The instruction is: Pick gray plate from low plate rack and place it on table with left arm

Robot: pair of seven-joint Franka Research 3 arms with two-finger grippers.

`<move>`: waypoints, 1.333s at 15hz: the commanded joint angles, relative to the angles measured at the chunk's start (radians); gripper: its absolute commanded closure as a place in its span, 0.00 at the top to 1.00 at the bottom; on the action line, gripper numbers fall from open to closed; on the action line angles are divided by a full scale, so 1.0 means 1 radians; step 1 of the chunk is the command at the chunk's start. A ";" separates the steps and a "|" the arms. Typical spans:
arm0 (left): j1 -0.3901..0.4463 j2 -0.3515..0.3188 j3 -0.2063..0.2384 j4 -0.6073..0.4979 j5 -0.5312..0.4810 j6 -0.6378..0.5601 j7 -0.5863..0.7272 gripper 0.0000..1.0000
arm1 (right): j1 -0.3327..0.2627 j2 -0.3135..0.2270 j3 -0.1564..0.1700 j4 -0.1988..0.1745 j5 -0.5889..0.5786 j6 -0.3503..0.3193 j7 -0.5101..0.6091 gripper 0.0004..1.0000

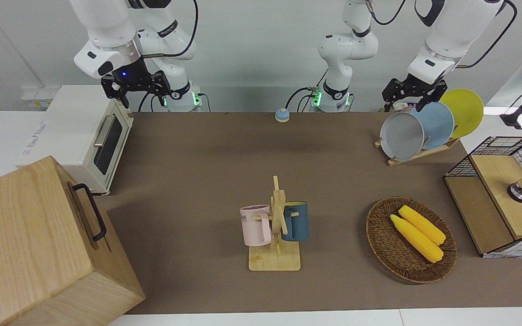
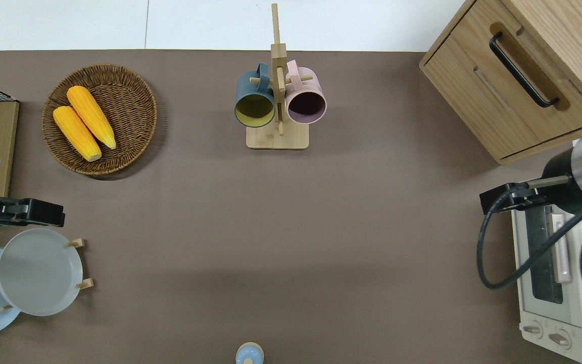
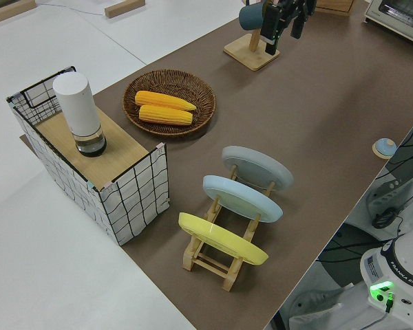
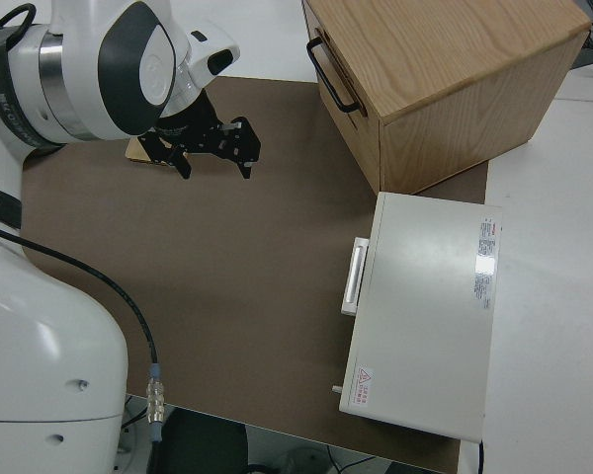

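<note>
We found the black left gripper with fingers spread above the round light-gray plate, whose upper rim they should straddle squarely.

Table bears low plate rack, mug stand, basket, toaster oven.
</note>
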 commanded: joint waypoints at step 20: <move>0.003 -0.186 0.018 -0.217 -0.003 0.003 -0.011 0.99 | -0.024 -0.002 0.022 0.008 -0.006 -0.011 0.012 0.98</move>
